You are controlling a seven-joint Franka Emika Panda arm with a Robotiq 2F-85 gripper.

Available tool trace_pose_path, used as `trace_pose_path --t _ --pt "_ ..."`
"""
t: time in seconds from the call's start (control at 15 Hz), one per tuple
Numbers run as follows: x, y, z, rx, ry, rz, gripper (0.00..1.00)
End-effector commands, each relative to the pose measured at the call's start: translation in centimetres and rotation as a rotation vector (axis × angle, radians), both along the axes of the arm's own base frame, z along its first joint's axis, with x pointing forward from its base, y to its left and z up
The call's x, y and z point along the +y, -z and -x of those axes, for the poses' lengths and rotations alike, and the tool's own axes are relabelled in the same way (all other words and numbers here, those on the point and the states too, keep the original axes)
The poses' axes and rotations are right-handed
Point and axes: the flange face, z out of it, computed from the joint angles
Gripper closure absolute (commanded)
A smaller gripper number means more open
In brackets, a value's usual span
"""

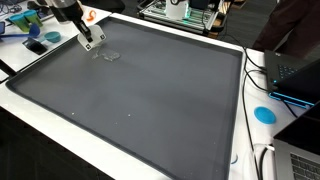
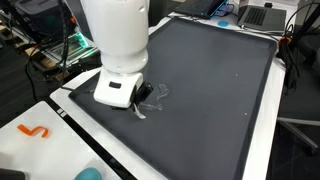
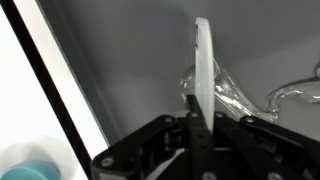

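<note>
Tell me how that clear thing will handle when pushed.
The clear thing looks thin and open, so probably light, sliding easily on the mat. Its curved loops may flex or snag under the end effector.

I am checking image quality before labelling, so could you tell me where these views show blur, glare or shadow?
Wrist view: the gripper is dark and soft-edged, the white strip in it nearly washed out, the clear object glints. Both exterior views: even light, no glare on the grey mat.

Your robot's smooth, rounded white arm (image 2: 115,35) ends in a boxy white wrist block (image 2: 113,91) and a black gripper (image 2: 142,100).
</note>
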Motion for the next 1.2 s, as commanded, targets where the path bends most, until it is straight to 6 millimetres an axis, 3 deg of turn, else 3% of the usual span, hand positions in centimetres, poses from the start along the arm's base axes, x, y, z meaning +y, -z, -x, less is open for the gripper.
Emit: trace_pose_path --t 0.0,1.13 --pt "-1.4 5.6 4.6 0.155 -0.014 -0.013 0.99" --pt "-3.4 4.9 10.0 0.345 -0.012 0.058 0.99"
